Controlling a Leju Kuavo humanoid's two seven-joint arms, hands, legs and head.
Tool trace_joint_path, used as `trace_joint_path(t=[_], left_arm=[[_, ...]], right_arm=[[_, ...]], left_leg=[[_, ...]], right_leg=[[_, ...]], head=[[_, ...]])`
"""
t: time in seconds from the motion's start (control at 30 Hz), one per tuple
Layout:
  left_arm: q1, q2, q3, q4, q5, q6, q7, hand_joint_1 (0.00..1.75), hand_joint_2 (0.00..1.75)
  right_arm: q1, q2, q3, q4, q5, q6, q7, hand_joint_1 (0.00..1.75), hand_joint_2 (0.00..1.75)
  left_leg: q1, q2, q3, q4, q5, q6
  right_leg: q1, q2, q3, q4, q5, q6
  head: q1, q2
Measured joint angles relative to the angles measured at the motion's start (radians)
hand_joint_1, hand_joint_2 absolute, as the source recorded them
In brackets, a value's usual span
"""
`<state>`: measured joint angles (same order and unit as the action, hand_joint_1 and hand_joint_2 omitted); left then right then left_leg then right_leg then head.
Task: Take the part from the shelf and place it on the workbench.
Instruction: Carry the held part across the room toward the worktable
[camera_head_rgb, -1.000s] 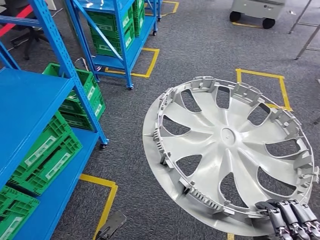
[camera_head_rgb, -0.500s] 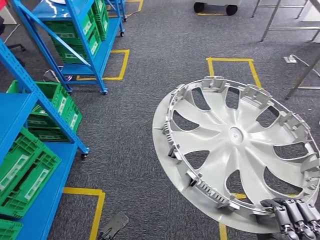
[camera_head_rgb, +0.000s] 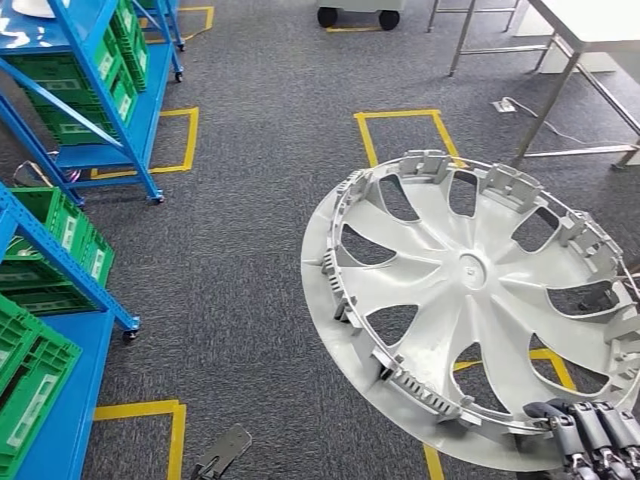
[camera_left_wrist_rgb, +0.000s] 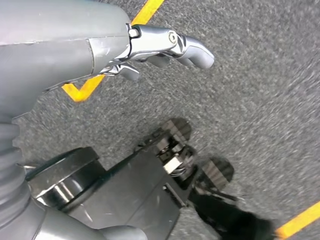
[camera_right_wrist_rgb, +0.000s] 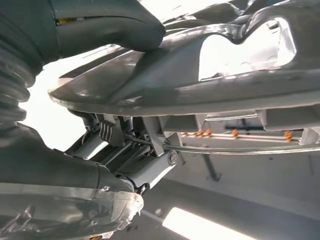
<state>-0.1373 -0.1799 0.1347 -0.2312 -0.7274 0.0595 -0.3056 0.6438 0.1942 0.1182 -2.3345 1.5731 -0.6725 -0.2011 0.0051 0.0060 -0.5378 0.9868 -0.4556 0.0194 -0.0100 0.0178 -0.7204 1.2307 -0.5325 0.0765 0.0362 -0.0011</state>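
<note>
Item: silver wheel cover (camera_head_rgb: 472, 290), tilted, centre-right of frame, above carpet. Right hand (camera_head_rgb: 592, 440) grasps lower rim. Left hand (camera_left_wrist_rgb: 158, 47) released, fingers extended, hanging. Step: carry. Next: approach table (camera_head_rgb: 596, 20), upper right; lay cover flat.

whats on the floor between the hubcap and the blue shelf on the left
In the head view, bare grey carpet lies between the hubcap and the blue shelf, crossed near the shelf by a yellow tape line.

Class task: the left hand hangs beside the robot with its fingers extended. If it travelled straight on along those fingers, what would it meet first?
Probably the grey carpet floor. The left hand holds nothing; past its fingers the way looks free, though depth is unclear.
</note>
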Motion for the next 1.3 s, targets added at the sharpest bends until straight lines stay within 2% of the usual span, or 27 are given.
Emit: trace_joint_path(t=[0.03, 0.07, 0.1, 0.13, 0.2, 0.23, 0.27, 0.33, 0.4, 0.43, 0.5, 0.53, 0.57, 0.6, 0.63, 0.67, 0.7, 0.73, 0.8, 0.87, 0.93, 1.0, 1.07, 1.1, 1.13, 1.23, 1.3], left_arm=[[0.002, 0.001, 0.002, 0.0, 0.0, 0.0, 0.0, 0.0, 1.75], [0.003, 0.002, 0.003, 0.0, 0.0, 0.0, 0.0, 0.0, 1.75], [0.002, 0.002, 0.004, 0.0, 0.0, 0.0, 0.0, 0.0, 1.75], [0.001, 0.002, 0.004, 0.0, 0.0, 0.0, 0.0, 0.0, 1.75], [0.0, 0.003, 0.005, 0.0, 0.001, 0.0, 0.0, 0.0, 1.75], [0.0, 0.003, 0.006, 0.0, 0.0, 0.0, 0.0, 0.0, 1.75], [-0.001, 0.004, 0.006, 0.0, 0.0, 0.0, 0.0, 0.0, 1.75], [-0.003, 0.003, 0.007, 0.0, -0.002, 0.0, -0.004, 0.0, 1.75], [-0.005, 0.002, 0.007, -0.001, -0.003, 0.001, -0.009, 0.0, 1.75], [-0.004, 0.002, 0.008, -0.001, -0.004, 0.002, -0.01, 0.0, 1.75], [-0.001, 0.003, 0.011, -0.001, -0.004, 0.002, -0.011, 0.0, 1.75], [0.002, 0.003, 0.012, -0.001, -0.005, 0.0, -0.011, 0.0, 1.75], [0.003, 0.004, 0.012, -0.001, -0.005, -0.002, -0.011, 0.0, 1.75], [0.004, 0.004, 0.013, -0.001, -0.005, -0.004, -0.011, 0.0, 1.75], [0.004, 0.005, 0.013, -0.001, -0.005, -0.005, -0.011, 0.0, 1.75], [0.003, 0.005, 0.013, -0.001, -0.004, -0.008, -0.012, 0.0, 1.75], [0.002, 0.006, 0.014, -0.001, -0.004, -0.011, -0.015, 0.0, 1.75], [0.002, 0.006, 0.015, -0.001, -0.004, -0.015, -0.018, 0.0, 1.75], [0.003, 0.006, 0.016, -0.001, -0.004, -0.021, -0.025, 0.0, 1.75], [0.002, 0.005, 0.017, -0.001, -0.004, -0.021, -0.028, 0.0, 1.75], [0.0, 0.005, 0.017, -0.001, -0.004, -0.021, -0.03, 0.0, 1.75], [0.003, 0.005, 0.018, -0.001, -0.004, -0.022, -0.031, 0.0, 1.75], [0.008, 0.008, 0.018, -0.001, -0.004, -0.024, -0.03, 0.0, 1.75], [0.009, 0.009, 0.018, -0.001, -0.004, -0.025, -0.03, 0.0, 1.75], [0.009, 0.01, 0.018, -0.001, -0.004, -0.026, -0.03, 0.0, 1.75], [0.009, 0.01, 0.019, -0.001, -0.005, -0.027, -0.03, 0.0, 1.75], [0.008, 0.011, 0.019, -0.001, -0.005, -0.027, -0.03, 0.0, 1.75]], right_arm=[[-0.001, 0.0, 0.0, 0.0, 0.0, 0.0, 0.0, 1.75, 1.75], [0.0, 0.0, -0.001, 0.0, 0.0, 0.0, 0.001, 1.75, 1.75], [0.0, 0.0, -0.002, 0.0, 0.0, 0.0, 0.002, 1.75, 1.75], [0.0, 0.0, -0.002, 0.0, 0.0, 0.0, 0.004, 1.75, 1.75], [-0.002, 0.0, -0.004, 0.0, 0.0, 0.0, 0.006, 1.75, 1.75], [-0.004, 0.0, -0.004, -0.001, 0.0, 0.0, 0.009, 1.75, 1.75], [-0.005, 0.0, -0.004, -0.001, 0.0, 0.0, 0.011, 1.75, 1.75], [-0.007, 0.0, -0.006, -0.004, 0.0, 0.0, 0.018, 1.75, 1.75], [-0.009, 0.001, -0.007, -0.01, 0.0, 0.0, 0.027, 1.75, 1.75], [-0.012, 0.002, -0.008, -0.013, 0.0, 0.0, 0.031, 1.75, 1.75], [-0.018, 0.003, -0.009, -0.016, 0.0, 0.0, 0.038, 1.75, 1.75], [-0.02, 0.003, -0.011, -0.018, 0.0, 0.0, 0.04, 1.75, 1.75], [-0.02, 0.003, -0.012, -0.019, 0.0, 0.0, 0.04, 1.75, 1.75], [-0.02, 0.003, -0.014, -0.019, 0.0, 0.0, 0.039, 1.75, 1.75], [-0.02, 0.003, -0.015, -0.02, 0.0, 0.0, 0.037, 1.75, 1.75], [-0.02, 0.004, -0.017, -0.02, 0.0, 0.0, 0.035, 1.75, 1.75], [-0.022, 0.004, -0.019, -0.02, 0.0, 0.0, 0.031, 1.75, 1.75], [-0.024, 0.004, -0.021, -0.02, 0.0, 0.0, 0.026, 1.75, 1.75], [-0.026, 0.006, -0.026, -0.02, 0.0, 0.0, 0.013, 1.75, 1.75], [-0.025, 0.008, -0.03, -0.022, 0.0, 0.0, 0.004, 1.75, 1.75], [-0.024, 0.009, -0.032, -0.023, 0.0, 0.0, -0.001, 1.75, 1.75], [-0.028, 0.009, -0.033, -0.024, 0.0, 0.0, -0.006, 1.75, 1.75], [-0.03, 0.009, -0.036, -0.024, 0.0, 0.0, -0.01, 1.75, 1.75], [-0.03, 0.009, -0.038, -0.024, 0.0, 0.0, -0.011, 1.75, 1.75], [-0.03, 0.009, -0.04, -0.024, 0.0, 0.0, -0.012, 1.75, 1.75], [-0.031, 0.011, -0.045, -0.025, 0.0, 0.0, -0.014, 1.75, 1.75], [-0.032, 0.013, -0.048, -0.025, 0.0, 0.0, -0.015, 1.75, 1.75]], left_leg=[[-0.002, 0.014, 0.0, 0.0, 0.0, 0.0], [-0.002, 0.028, 0.0, 0.0, -0.001, 0.0], [-0.003, 0.041, 0.001, 0.001, -0.002, -0.001], [-0.003, 0.052, 0.003, 0.001, -0.003, -0.003], [-0.006, 0.072, 0.009, 0.002, -0.01, -0.011], [-0.009, 0.079, 0.011, 0.003, -0.012, -0.016], [-0.011, 0.087, 0.013, 0.003, -0.014, -0.021], [-0.009, 0.1, 0.016, 0.003, -0.015, -0.031], [-0.006, 0.073, 0.008, 0.025, -0.036, -0.042], [-0.004, 0.048, -0.01, 0.066, -0.063, -0.047], [-0.004, 0.009, -0.074, 0.203, -0.13, -0.048], [-0.004, 0.002, -0.107, 0.267, -0.152, -0.047], [-0.004, -0.001, -0.126, 0.3, -0.154, -0.046], [-0.004, -0.003, -0.128, 0.294, -0.136, -0.044], [-0.004, -0.008, -0.11, 0.25, -0.101, -0.042], [-0.002, -0.022, -0.08, 0.184, -0.061, -0.04], [0.001, -0.049, -0.048, 0.111, -0.031, -0.039], [0.004, -0.071, -0.024, 0.056, -0.012, -0.038], [0.004, -0.092, -0.007, 0.01, -0.007, -0.034], [0.003, -0.069, -0.007, 0.006, -0.001, -0.023], [0.003, -0.044, -0.006, 0.001, 0.004, -0.01], [0.0, -0.018, -0.005, 0.0, 0.002, -0.002], [-0.002, 0.012, -0.005, 0.0, 0.0, 0.0], [-0.003, 0.027, -0.004, 0.001, -0.001, -0.001], [-0.003, 0.039, -0.002, 0.001, -0.002, -0.003], [-0.006, 0.069, 0.008, 0.003, -0.012, -0.014], [-0.011, 0.084, 0.013, 0.005, -0.017, -0.022]], right_leg=[[0.0, -0.008, -0.024, 0.054, -0.02, 0.001], [0.0, -0.012, -0.029, 0.072, -0.02, 0.001], [0.0, -0.015, -0.013, 0.048, -0.002, 0.001], [0.0, -0.024, 0.023, -0.013, 0.028, 0.0], [0.001, -0.065, 0.104, -0.153, 0.077, -0.005], [0.002, -0.079, 0.129, -0.193, 0.089, -0.011], [0.004, -0.085, 0.138, -0.21, 0.093, -0.017], [0.007, -0.064, 0.135, -0.209, 0.098, -0.032], [0.003, -0.042, 0.131, -0.212, 0.103, -0.044], [0.001, -0.031, 0.13, -0.213, 0.106, -0.05], [0.001, -0.006, 0.127, -0.213, 0.108, -0.055], [0.001, 0.008, 0.125, -0.213, 0.109, -0.057], [0.002, 0.022, 0.125, -0.213, 0.109, -0.057], [0.002, 0.037, 0.124, -0.213, 0.11, -0.057], [0.001, 0.051, 0.124, -0.213, 0.111, -0.056], [0.0, 0.065, 0.125, -0.213, 0.113, -0.054], [0.001, 0.079, 0.123, -0.211, 0.114, -0.05], [0.001, 0.091, 0.12, -0.209, 0.115, -0.046], [0.0, 0.113, 0.111, -0.21, 0.121, -0.034], [-0.005, 0.126, 0.1, -0.215, 0.127, -0.022], [-0.003, 0.08, 0.076, -0.176, 0.103, -0.015], [0.0, 0.012, 0.022, -0.054, 0.036, -0.011], [-0.001, -0.009, -0.032, 0.068, -0.014, -0.006], [-0.001, -0.012, -0.035, 0.082, -0.013, -0.005], [-0.002, -0.017, -0.014, 0.05, 0.009, -0.004], [0.001, -0.064, 0.105, -0.153, 0.084, -0.009], [0.005, -0.075, 0.134, -0.2, 0.09, -0.022]], head=[[0.0, 0.0], [0.0, 0.0], [0.0, 0.0], [0.0, 0.0], [-0.001, 0.0], [-0.002, 0.0], [-0.003, 0.0], [-0.004, 0.0], [-0.005, 0.0], [-0.006, 0.0], [-0.008, 0.0], [-0.008, 0.0], [-0.008, 0.0], [-0.008, 0.0], [-0.008, 0.0], [-0.008, 0.0], [-0.008, 0.0], [-0.008, 0.0], [-0.007, 0.0], [-0.007, 0.0], [-0.004, 0.0], [-0.001, 0.0], [-0.001, 0.0], [-0.001, 0.0], [-0.001, 0.0], [-0.002, 0.0], [-0.003, 0.0]])
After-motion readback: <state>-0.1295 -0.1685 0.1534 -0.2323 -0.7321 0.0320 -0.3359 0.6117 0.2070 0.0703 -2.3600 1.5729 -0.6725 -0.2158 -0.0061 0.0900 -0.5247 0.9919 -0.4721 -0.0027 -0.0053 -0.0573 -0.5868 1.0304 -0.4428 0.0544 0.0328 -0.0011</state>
